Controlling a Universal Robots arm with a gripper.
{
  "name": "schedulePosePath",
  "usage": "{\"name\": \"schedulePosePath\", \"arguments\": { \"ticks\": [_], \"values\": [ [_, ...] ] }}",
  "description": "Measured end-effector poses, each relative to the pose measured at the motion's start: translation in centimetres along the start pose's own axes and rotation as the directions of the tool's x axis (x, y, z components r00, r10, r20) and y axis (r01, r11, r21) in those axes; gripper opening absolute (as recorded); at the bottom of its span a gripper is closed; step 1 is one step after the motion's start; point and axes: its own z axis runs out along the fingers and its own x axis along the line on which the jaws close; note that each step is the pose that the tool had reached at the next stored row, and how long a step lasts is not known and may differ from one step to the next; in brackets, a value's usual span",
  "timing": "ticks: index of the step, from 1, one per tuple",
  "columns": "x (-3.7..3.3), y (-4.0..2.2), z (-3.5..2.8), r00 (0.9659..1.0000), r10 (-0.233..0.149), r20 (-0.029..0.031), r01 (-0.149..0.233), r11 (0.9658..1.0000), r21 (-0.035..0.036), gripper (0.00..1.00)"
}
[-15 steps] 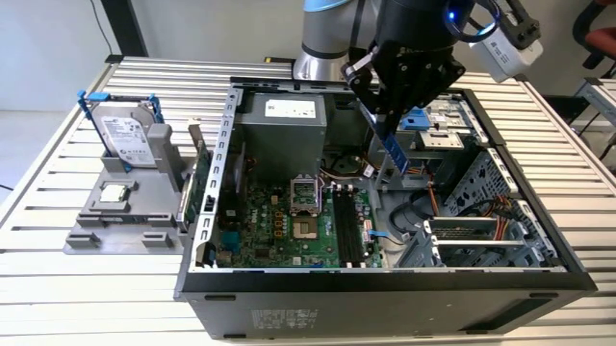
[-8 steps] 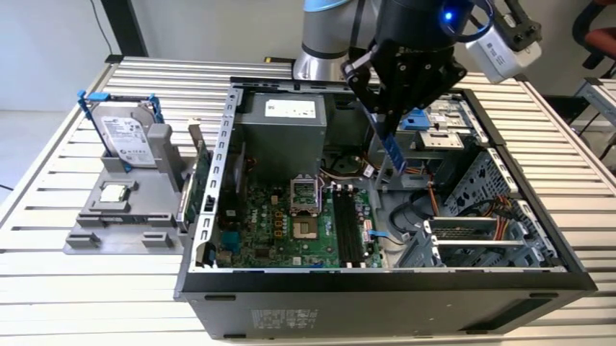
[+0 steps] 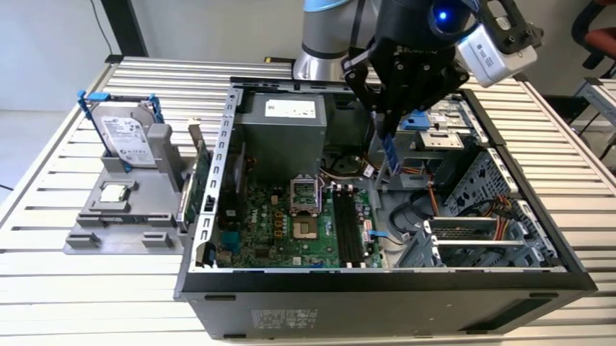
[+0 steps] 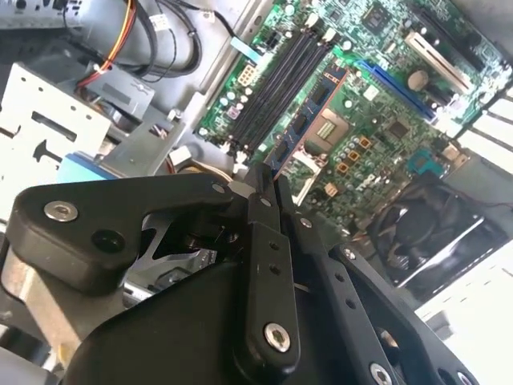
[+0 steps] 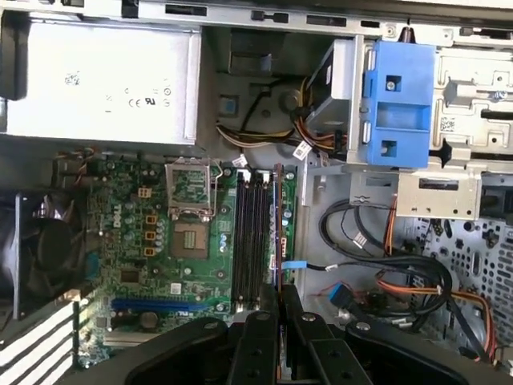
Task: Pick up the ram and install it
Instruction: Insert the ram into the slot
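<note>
Exterior view: gripper [image 3: 382, 117] clamped on the ram [image 3: 389, 155] above the open computer case [image 3: 385, 280]. The ram hangs long axis level, memory slots [image 3: 347, 225] lying below it.

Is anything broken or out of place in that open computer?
Nothing looks damaged. The ram hangs from the shut pincer over the memory slots, while the hard drive and processor chip sit outside the case on a gray stand.

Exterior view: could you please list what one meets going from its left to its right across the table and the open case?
From its left: hard drive → processor socket → memory slots → ram, held above the board → drive cage.
</note>
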Motion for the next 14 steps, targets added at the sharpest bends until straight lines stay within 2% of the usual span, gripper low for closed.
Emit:
{"name": "schedulePosePath", "arguments": {
  "ticks": [5, 12, 14],
  "values": [
    [0.0, 0.0, 0.0, 0.9988, 0.05, 0.0004, -0.05, 0.9988, 0.0016, 0.0],
    [0.0, 0.0, 0.0, 0.9987, 0.052, 0.0004, -0.052, 0.9987, 0.0017, 0.0],
    [0.0, 0.0, 0.0, 0.9979, 0.065, 0.0006, -0.065, 0.9979, 0.0021, 0.0]
  ]
}}
